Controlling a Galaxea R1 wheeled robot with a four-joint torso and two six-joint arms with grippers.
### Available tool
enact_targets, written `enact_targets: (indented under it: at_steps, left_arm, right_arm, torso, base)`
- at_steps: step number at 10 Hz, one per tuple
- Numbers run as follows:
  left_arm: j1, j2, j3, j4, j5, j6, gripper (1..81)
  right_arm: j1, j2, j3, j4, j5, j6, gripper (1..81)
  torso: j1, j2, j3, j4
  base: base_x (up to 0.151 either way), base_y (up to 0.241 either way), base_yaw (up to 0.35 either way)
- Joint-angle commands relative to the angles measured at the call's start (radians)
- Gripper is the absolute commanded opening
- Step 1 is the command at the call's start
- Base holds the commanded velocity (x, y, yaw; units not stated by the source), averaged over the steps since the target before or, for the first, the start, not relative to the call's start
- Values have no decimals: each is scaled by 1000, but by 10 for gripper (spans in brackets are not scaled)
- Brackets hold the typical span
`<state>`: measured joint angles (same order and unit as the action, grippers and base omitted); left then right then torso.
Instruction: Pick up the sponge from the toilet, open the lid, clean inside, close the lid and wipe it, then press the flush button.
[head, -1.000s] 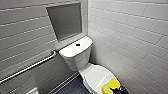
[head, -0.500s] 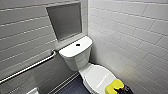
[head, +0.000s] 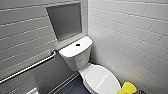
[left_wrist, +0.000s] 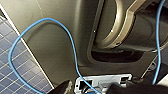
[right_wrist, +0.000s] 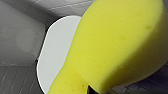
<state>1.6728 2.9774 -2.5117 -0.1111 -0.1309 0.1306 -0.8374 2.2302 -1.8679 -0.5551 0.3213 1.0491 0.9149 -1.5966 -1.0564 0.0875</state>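
The sponge was held off the toilet, just beside the closed lid, apparently pinched by the right gripper, presumably so that the lid was left free for opening.

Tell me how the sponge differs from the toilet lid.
The sponge is bright yellow; the lid is white. The sponge is far smaller than the lid. The lid looks glossy and hard, the sponge like matte foam. The lid lies flat and shut, while the sponge is off to its side, nearer the tiled wall. Both have rounded outlines.
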Motion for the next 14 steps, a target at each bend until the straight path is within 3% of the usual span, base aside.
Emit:
enact_targets:
  at_steps: [1, 4, 6, 7, 8, 9, 10, 11, 12, 14]
  left_arm:
    - [6, -67, 87, 5, 85, 15, 811]
    - [-50, -281, 444, 57, 82, 21, 811]
    - [-90, -353, 562, 67, 88, 26, 811]
    - [-110, -385, 616, 76, 89, 37, 811]
    - [-136, -421, 680, 83, 92, 37, 811]
    - [-165, -478, 768, 88, 94, 37, 811]
    - [-203, -523, 836, 88, 99, 37, 811]
    - [-243, -564, 885, 84, 100, 37, 811]
    - [-293, -610, 939, 74, 100, 37, 811]
    - [-400, -672, 1022, 70, 111, 26, 811]
  right_arm:
    - [-47, -151, 113, -60, -22, 23, 10]
    - [-262, -214, 122, -54, -13, 42, 10]
    - [-415, -214, 145, 14, -10, 9, 10]
    - [-496, -200, 148, 85, 5, -79, 10]
    - [-571, -197, 149, 200, 15, -192, 10]
    - [-648, -183, 150, 390, 48, -402, 10]
    - [-703, -168, 155, 482, 61, -537, 10]
    - [-758, -142, 159, 505, 62, -626, 10]
    - [-800, -110, 156, 501, 68, -681, 10]
    - [-840, -77, 141, 374, 53, -683, 10]
  torso:
    - [0, 0, 0, 0]
    - [0, 0, 0, 0]
    - [0, 0, 0, 0]
    - [0, 0, 0, 0]
    - [0, 0, 0, 0]
    - [0, 0, 0, 0]
    - [0, 0, 0, 0]
    - [0, 0, 0, 0]
    - [0, 0, 0, 0]
    - [0, 0, 0, 0]
  base:
    - [0, 0, 0]
    - [0, 0, 0]
    - [0, 0, 0]
    - [0, 0, 0]
    - [0, 0, 0]
    - [0, 0, 0]
    - [0, 0, 0]
    - [0, 0, 0]
    - [0, 0, 0]
    - [0, 0, 0]
